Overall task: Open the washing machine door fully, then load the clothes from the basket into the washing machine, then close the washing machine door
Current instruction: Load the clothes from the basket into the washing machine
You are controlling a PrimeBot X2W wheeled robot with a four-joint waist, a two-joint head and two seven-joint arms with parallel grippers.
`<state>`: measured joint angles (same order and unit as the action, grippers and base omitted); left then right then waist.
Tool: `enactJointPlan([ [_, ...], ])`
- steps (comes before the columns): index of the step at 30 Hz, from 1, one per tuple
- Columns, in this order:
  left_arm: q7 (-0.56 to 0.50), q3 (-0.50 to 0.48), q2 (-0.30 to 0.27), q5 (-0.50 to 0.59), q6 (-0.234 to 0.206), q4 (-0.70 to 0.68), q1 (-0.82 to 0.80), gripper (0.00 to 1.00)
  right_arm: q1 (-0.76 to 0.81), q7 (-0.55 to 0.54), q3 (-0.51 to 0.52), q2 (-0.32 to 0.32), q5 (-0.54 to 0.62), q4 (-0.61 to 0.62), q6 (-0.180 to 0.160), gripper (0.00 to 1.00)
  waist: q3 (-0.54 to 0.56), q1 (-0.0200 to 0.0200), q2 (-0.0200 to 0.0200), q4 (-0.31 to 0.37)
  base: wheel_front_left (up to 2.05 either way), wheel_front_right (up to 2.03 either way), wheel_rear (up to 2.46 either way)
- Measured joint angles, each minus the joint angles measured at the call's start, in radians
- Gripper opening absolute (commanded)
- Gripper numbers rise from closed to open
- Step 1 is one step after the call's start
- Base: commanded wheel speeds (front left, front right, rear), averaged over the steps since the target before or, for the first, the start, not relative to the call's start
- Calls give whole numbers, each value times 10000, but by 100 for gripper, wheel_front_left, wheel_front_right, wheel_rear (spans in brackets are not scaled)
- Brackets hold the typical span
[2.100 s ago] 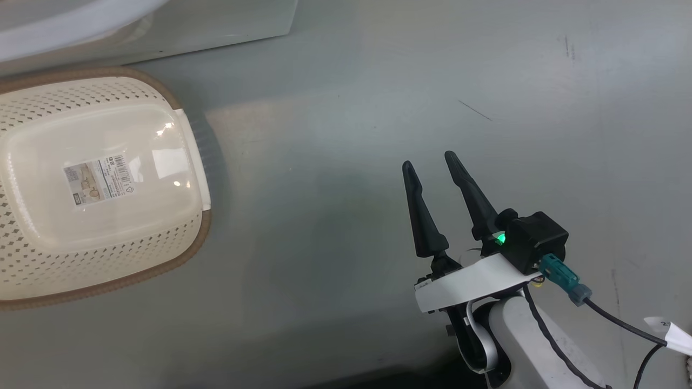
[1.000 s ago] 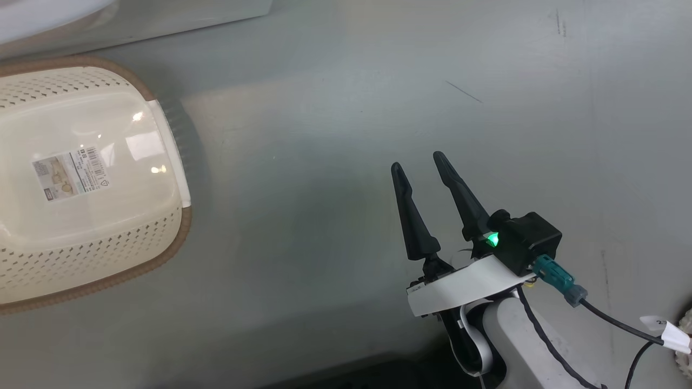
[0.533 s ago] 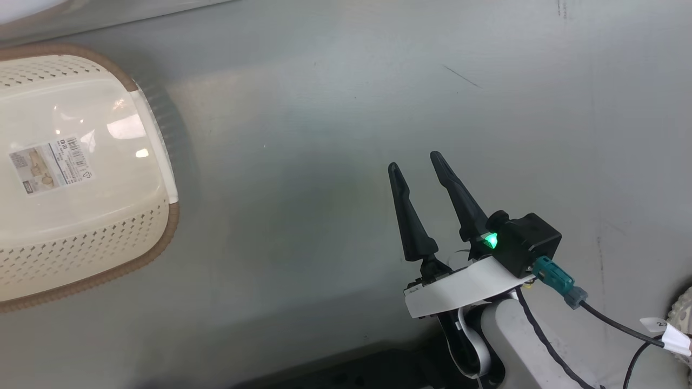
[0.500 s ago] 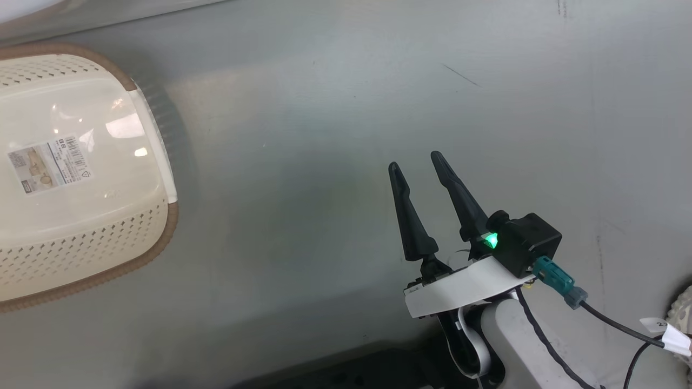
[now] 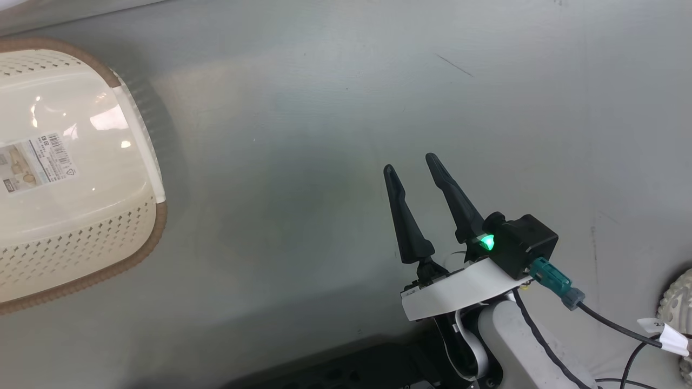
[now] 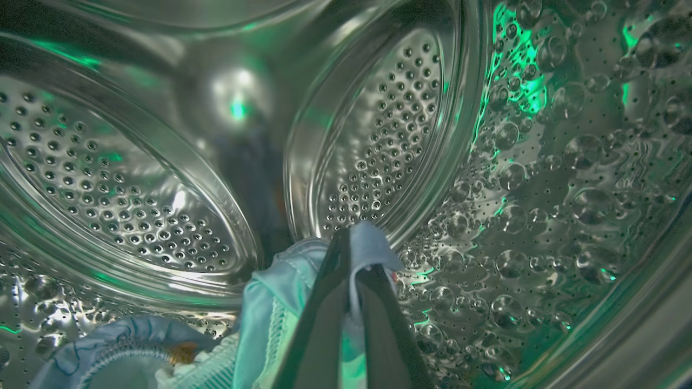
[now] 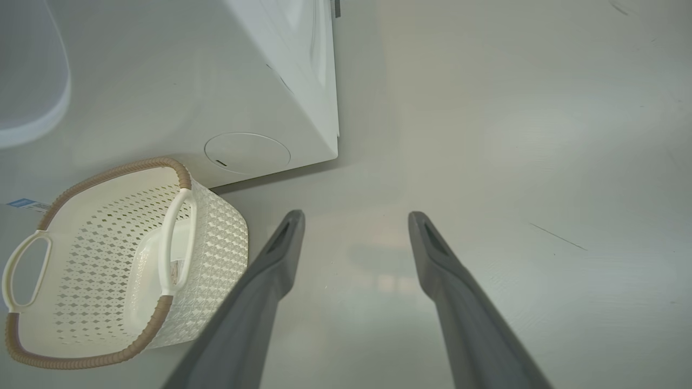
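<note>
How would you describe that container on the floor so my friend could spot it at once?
Find the big white washing machine; on the grey floor just by its lower front corner stands the basket. It is small, cream plastic, and its hole-patterned walls, brown rim and loop handles set it apart from the smooth, plain washer.

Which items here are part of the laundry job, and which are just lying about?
Part of the job: cream-white perforated plastic basket with brown rim, empty; big white washing machine with shiny perforated steel drum; light blue fabric clothes inside it, pinched by the shut left pincer; open right pincer.
Lying about: pale knobbly round object at the head view's right edge, unidentifiable; grey floor.
</note>
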<state>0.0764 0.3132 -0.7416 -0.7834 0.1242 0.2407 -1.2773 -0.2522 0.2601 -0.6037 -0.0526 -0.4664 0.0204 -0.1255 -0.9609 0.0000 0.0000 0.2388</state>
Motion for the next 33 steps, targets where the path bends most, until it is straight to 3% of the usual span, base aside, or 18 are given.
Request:
enactJointPlan([
  [31,-128,1051,-380,-458,0,794,16,0,12,0,33,23,-161,0,0,100,119,0,0,127,0,0,0],
  [32,-117,1060,-397,-458,0,802,15,21,12,0,35,23,-161,0,0,100,114,0,0,124,0,0,0],
  [33,-54,1060,-397,-458,0,830,12,91,13,0,35,23,-159,0,0,100,108,0,0,121,0,0,0],
])
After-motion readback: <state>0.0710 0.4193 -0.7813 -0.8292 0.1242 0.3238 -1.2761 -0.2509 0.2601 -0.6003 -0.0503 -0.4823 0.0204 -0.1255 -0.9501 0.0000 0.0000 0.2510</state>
